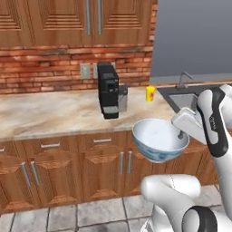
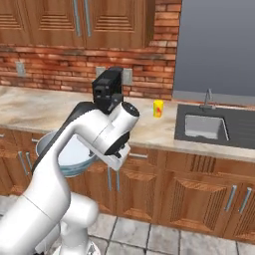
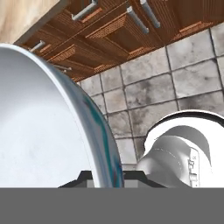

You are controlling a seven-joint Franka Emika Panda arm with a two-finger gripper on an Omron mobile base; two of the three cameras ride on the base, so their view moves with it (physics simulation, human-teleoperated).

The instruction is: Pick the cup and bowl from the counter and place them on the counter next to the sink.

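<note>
The gripper [image 1: 182,134] pinches the white bowl [image 1: 159,138] by its rim – held off the counter [image 1: 50,113], nothing inside. The yellow cup [image 1: 150,93] sits left of the sink [image 1: 183,100] – can't see into it.

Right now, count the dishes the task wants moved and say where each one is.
2. The bowl is off the counter, gripped by its rim in the gripper, in front of the cabinets. The cup stands on the counter beside the sink. None seem hidden.

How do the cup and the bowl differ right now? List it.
The cup is small and yellow; the bowl is wide, white inside, blue-patterned outside. The cup stands on the counter left of the sink; the bowl hangs off the counter, over the floor, gripped at its rim by the gripper.
</note>
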